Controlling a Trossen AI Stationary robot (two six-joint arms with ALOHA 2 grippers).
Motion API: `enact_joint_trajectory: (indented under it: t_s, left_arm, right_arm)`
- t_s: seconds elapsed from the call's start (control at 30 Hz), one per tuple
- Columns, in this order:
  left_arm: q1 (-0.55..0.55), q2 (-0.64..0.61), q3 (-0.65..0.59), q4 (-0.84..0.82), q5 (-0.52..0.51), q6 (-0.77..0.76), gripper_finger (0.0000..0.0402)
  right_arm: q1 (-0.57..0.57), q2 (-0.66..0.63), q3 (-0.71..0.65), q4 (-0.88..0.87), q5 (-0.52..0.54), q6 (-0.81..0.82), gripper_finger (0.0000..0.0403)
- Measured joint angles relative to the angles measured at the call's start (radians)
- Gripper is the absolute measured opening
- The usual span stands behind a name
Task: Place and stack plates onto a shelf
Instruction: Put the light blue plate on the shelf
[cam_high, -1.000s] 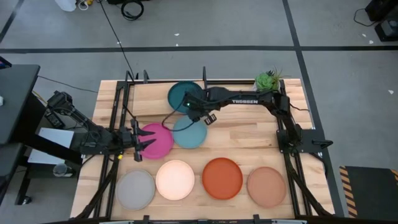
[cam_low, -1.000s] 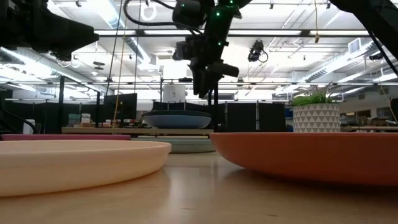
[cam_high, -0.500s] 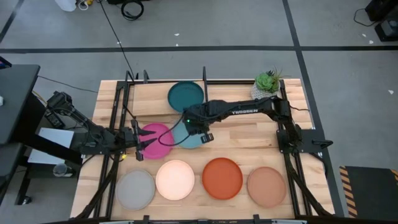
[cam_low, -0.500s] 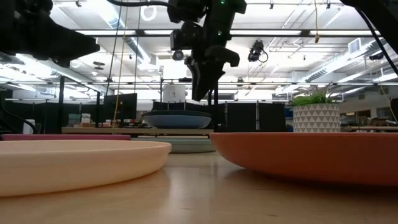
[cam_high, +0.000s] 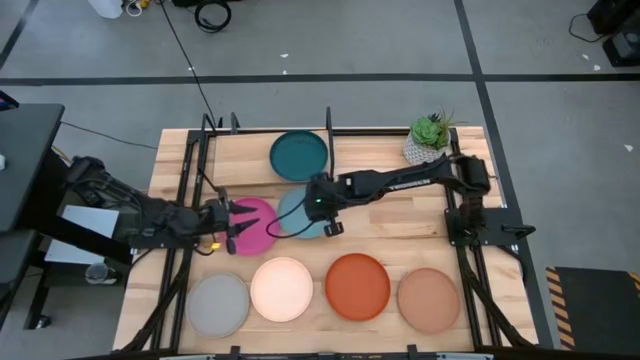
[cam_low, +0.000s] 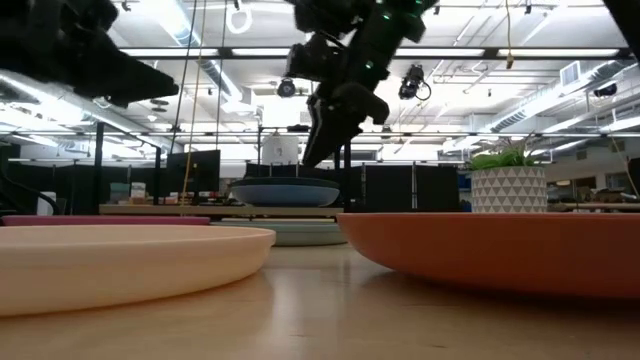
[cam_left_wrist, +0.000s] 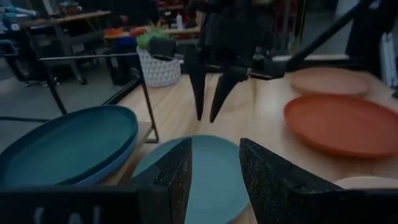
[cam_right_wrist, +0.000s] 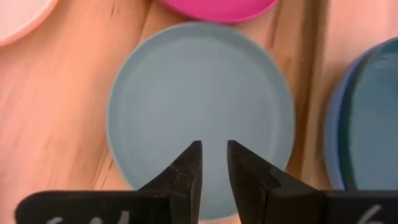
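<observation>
Light blue plate (cam_right_wrist: 199, 112) on table, right gripper (cam_right_wrist: 213, 163) above, jaws slightly apart, empty

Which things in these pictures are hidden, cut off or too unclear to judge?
- Pink plate, high view: the left gripper covers its near edge; contact cannot be judged.
- Light blue plate, right wrist view: the right gripper hides its lower middle; the height above it is unclear.
- Blue plate under the dark teal plate: only a rim shows.
- Shelf, low view: foreground plates hide most of it.
- Tan plate, left wrist view: blurred.
</observation>
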Motion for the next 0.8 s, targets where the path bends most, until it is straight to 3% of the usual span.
enact_joint_trajectory:
  t_s: [0.33,0.5,0.8]
  left_arm:
    - [0.11,0.086,0.151,-0.213,0.172,-0.058,0.0141]
    - [0.168,0.161,0.22,-0.282,0.235,-0.131,0.0141]
    - [0.292,0.38,0.361,-0.363,0.38,-0.196,0.0141]
  right_arm:
    - [-0.02,-0.189,-0.331,0.33,0.005,0.042,0.0081]
    - [-0.021,-0.268,-0.478,0.508,-0.004,-0.024,0.0081]
    - [-0.031,-0.362,-0.622,0.726,0.072,-0.057,0.0081]
